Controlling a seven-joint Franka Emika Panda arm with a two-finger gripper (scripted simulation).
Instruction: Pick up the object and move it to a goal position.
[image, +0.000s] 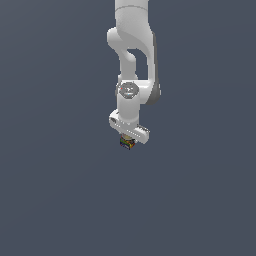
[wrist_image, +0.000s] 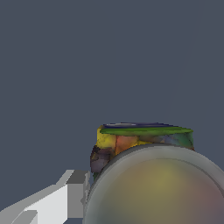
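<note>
Where the white arm (image: 131, 65) hangs down against the plain grey-blue backdrop, its claw (image: 128, 140) sits at the lowest point, and the little cube (image: 127, 143) is tucked right under the claw's white crossbar. The cube is narrower than that bar and shows patches of red, yellow, green and blue on dark edges. It looks pinched between the fingers, since it sits directly beneath the claw. The fingers themselves are too small to make out from this side. From the wrist view the cube (wrist_image: 131, 142) fills the middle, with a green upper edge and yellow and orange faces. A blurred round shape (wrist_image: 157, 188) covers its nearer half, and one pale finger (wrist_image: 65, 197) lies just beside the cube.
</note>
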